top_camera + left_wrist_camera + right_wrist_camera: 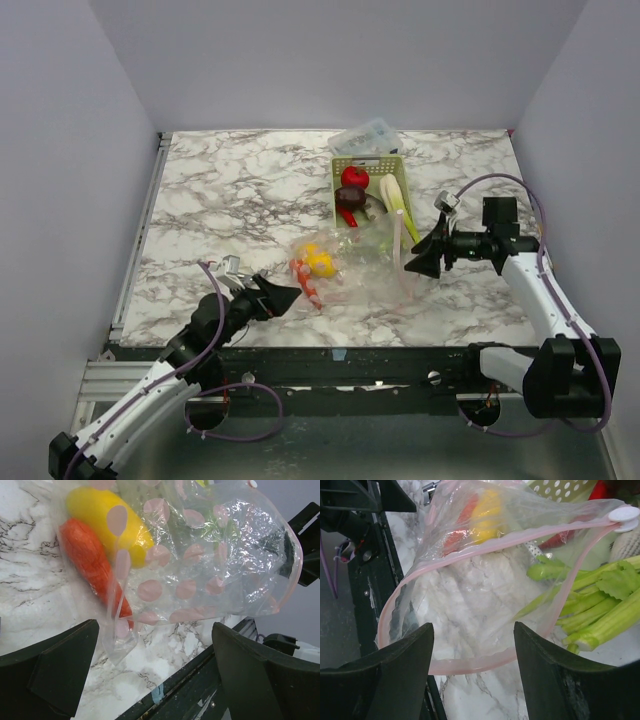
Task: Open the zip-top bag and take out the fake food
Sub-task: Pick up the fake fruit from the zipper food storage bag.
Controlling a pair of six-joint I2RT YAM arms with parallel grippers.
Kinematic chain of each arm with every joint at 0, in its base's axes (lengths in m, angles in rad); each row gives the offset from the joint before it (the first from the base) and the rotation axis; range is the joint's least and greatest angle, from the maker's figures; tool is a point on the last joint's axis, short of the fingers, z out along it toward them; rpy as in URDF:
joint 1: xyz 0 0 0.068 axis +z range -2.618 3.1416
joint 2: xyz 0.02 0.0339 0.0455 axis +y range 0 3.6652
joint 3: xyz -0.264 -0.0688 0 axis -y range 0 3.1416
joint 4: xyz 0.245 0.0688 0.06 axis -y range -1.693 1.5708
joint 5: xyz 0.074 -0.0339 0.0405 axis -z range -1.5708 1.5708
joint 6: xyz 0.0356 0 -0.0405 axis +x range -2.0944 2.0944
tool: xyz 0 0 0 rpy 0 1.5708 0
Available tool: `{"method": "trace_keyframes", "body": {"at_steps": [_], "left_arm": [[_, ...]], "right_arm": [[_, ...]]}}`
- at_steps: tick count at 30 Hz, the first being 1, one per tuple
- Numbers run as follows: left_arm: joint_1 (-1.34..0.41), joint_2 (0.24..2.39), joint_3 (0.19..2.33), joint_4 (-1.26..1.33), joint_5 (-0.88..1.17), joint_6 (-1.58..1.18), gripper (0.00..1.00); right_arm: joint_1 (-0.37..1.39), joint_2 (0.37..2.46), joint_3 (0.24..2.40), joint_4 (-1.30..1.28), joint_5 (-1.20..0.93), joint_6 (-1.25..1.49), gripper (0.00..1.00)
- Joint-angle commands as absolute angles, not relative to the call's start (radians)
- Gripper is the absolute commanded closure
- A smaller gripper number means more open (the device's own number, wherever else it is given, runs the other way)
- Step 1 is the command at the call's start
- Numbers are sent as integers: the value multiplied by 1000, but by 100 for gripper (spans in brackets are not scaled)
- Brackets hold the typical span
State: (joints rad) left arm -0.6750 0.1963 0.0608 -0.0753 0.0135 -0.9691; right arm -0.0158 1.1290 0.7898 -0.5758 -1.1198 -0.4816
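Left end effector (288, 295) — jaws spread wide, holding nothing, just short of the bag's (365, 262) closed end. The bag lies on the surface (220, 200), mouth gaping toward the right. Inside are a lemon (320, 262) and a carrot (303, 277), blurred by crinkled film; further contents cannot be made out. Behind it, the basket (345, 165) holds a red fruit (354, 177), beet (350, 197) and celery (390, 190). Right end effector (418, 262) — jaws apart, at the pink zip rim (470, 665), not pinching it.
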Motion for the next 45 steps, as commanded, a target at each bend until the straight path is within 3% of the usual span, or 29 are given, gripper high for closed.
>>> {"method": "trace_keyframes", "body": {"at_steps": [1, 14, 30, 33, 36, 45], "left_arm": [[-668, 232, 42, 40, 20, -1010, 1], [-596, 518, 61, 242, 47, -1038, 2], [-460, 884, 179, 386, 167, -908, 13], [-437, 867, 214, 377, 190, -862, 12], [-408, 861, 268, 285, 184, -821, 2], [-280, 1098, 384, 296, 346, -824, 1]], "right_arm": [[0, 1172, 791, -550, -1157, -474, 33], [260, 1294, 803, -315, -1057, -294, 33], [415, 1384, 790, -164, -933, -224, 32], [416, 1383, 790, -153, -936, -221, 32], [416, 1382, 774, -138, -937, -218, 32], [421, 1397, 761, -98, -936, -200, 32]]}}
